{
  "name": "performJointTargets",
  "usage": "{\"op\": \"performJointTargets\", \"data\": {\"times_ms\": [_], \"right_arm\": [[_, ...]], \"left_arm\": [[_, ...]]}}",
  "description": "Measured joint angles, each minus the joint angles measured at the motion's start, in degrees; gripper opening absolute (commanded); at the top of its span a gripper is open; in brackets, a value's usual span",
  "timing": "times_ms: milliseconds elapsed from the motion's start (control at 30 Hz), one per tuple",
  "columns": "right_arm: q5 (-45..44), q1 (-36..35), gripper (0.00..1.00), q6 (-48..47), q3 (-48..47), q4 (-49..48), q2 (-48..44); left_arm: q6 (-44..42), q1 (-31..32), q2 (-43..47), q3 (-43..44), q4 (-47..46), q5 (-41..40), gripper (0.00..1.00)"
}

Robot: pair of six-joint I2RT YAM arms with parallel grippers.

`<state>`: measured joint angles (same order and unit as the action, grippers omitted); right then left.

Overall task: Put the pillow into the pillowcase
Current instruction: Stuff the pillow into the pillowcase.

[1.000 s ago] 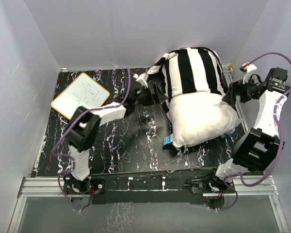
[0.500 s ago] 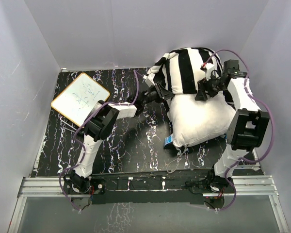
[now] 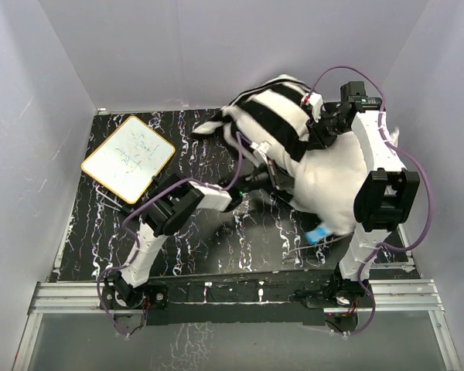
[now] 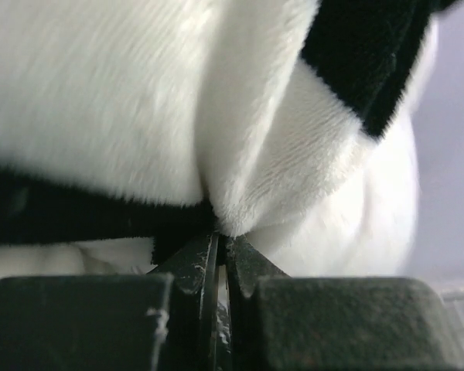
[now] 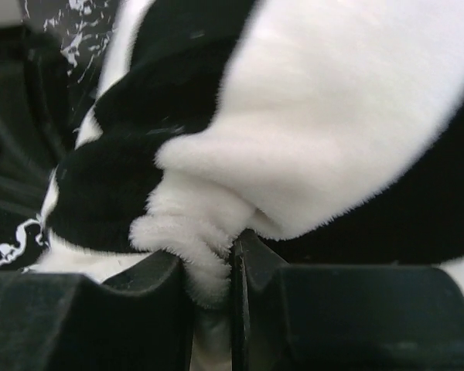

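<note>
**Pinching a fuzzy striped case with both claws: how is this stuff going to handle?**

The pillowcase [image 3: 272, 116] is bunched over the far end of the pillow [image 3: 334, 185], right of centre on the table [image 3: 216, 239]. The pillow's plain white near half sticks out bare toward the arm bases, with a little blue tag [image 3: 319, 232] at its near corner. I'd call it partway in at best.

The left gripper [image 4: 219, 251] has its jaws pressed together on a thin fold of the case's edge, on the left side of the pillow. The right gripper [image 5: 213, 270] is clamped on a thicker scrunched wad of the same fabric near the middle, a short way from the left gripper. So both have cloth only, no pillow, as far as I can tell.

My read on handling:
- The case looks plush and fleecy, light and totally limp. It'll drape and bunch wherever it isn't held. The nap probably gives decent grip, but a thin pinch could slide out under a hard tug.
- The pillow looks soft and squishy, bulky rather than heavy. It'll squash instead of sliding, and a fuzzy case is likely to drag on it.
- The best hold seems to be the case's open hem, one claw per side and well apart, so the mouth stays wide while it's worked toward the bare end.

The whiteboard [image 3: 128, 158] sits well off to the left, out of the way.
</note>
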<state>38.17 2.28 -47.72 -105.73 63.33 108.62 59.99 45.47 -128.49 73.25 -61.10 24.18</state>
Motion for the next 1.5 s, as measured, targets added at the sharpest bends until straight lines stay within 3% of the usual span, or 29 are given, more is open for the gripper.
{"op": "performJointTargets", "data": {"times_ms": [67,133,233,300,433,533,633,700,833,1033,1100,1167,1300,1367,1500], "right_arm": [[0.1,0.3,0.2,-2.6,0.1,1.4,0.0],[-0.5,0.6,0.24,-5.2,1.1,1.3,-0.2],[-1.4,1.0,0.47,-6.7,4.4,0.2,-1.9],[-0.7,2.3,0.6,-7.3,4.6,0.3,-2.8],[2.2,6.3,0.85,-8.4,1.3,2.8,-5.4],[4.8,8.1,1.0,-9.6,-0.2,3.3,-9.6],[9.2,5.1,0.99,-11.4,2.2,1.7,-16.0],[11.8,-0.7,0.99,-12.6,8.4,-1.3,-21.3],[11.8,-14.0,1.0,-12.2,19.7,-8.5,-25.2],[4.5,-16.2,0.87,-7.4,24.2,-17.6,-20.3],[1.2,-15.8,0.78,-5.9,25.4,-20.7,-19.8],[-1.3,-15.6,0.6,-4.8,26.6,-22.8,-19.8],[-3.4,-15.8,0.16,-4.2,28.9,-25.5,-19.8],[-3.9,-15.8,0.09,-3.4,29.5,-25.9,-20.2],[-5.2,-15.7,0.08,-2.5,29.6,-26.0,-22.4]], "left_arm": [[-0.9,3.2,0.0,1.0,1.0,-0.1,0.01],[-2.2,6.6,0.0,2.3,2.3,0.3,0.18],[-4.8,10.3,0.7,2.9,3.1,2.1,0.49],[-6.8,11.8,4.3,-0.2,4.8,3.2,0.59],[-12.2,12.5,18.9,-9.5,12.8,5.3,0.63],[-14.9,7.6,30.6,-13.1,19.5,7.0,0.66],[-18.6,0.6,39.8,-15.0,27.9,5.7,0.69],[-21.9,-2.7,45.0,-15.1,36.1,2.2,0.72],[-30.1,-2.6,53.8,-14.5,53.7,-8.6,0.73],[-40.7,-1.7,55.5,-14.3,66.8,-20.2,0.7],[-43.4,-1.9,52.8,-12.9,68.7,-21.9,0.69],[-45.7,-1.9,48.5,-9.8,70.2,-23.2,0.67],[-47.9,-1.9,43.3,-7.2,70.6,-24.4,0.46],[-48.4,-1.9,42.2,-7.2,70.6,-24.5,0.38],[-48.9,-1.9,40.0,-4.8,70.6,-24.0,0.22]]}}
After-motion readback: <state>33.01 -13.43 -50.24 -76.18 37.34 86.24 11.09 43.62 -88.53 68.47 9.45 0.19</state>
